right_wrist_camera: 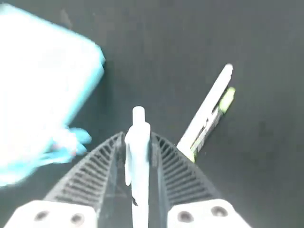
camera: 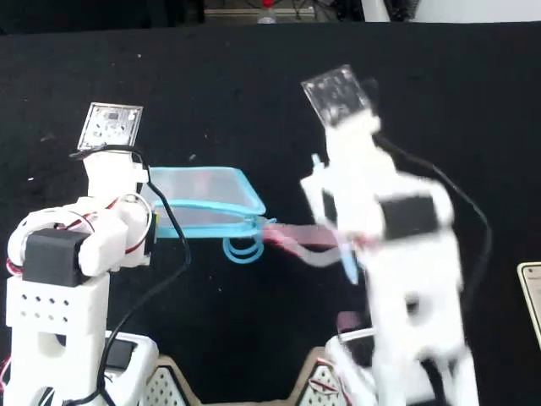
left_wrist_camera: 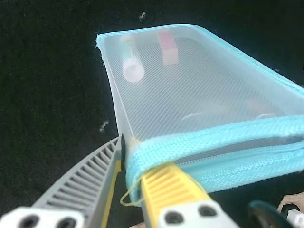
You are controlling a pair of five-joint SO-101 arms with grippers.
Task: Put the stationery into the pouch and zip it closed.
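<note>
The pouch [camera: 203, 199] is translucent with light blue trim and lies on the black table. In the left wrist view the pouch [left_wrist_camera: 190, 95] holds a white cylinder [left_wrist_camera: 132, 70] and a pink block [left_wrist_camera: 168, 47]. My left gripper [left_wrist_camera: 127, 183] is shut on the pouch's corner beside the zipper band. My right gripper [right_wrist_camera: 137, 142] is shut on a pale blue pen [right_wrist_camera: 137, 147], a little off the pouch's open end [right_wrist_camera: 42, 95]. The right arm [camera: 380, 228] is blurred in the high view. A white pen and a green and black one lie on the table beyond the right gripper.
A pink item [camera: 292, 238] lies just outside the pouch's end, by its blue loop [camera: 241, 249]. A pale card or box [camera: 531, 292] sits at the table's right edge. The black table [camera: 211, 101] stretches bare behind the pouch.
</note>
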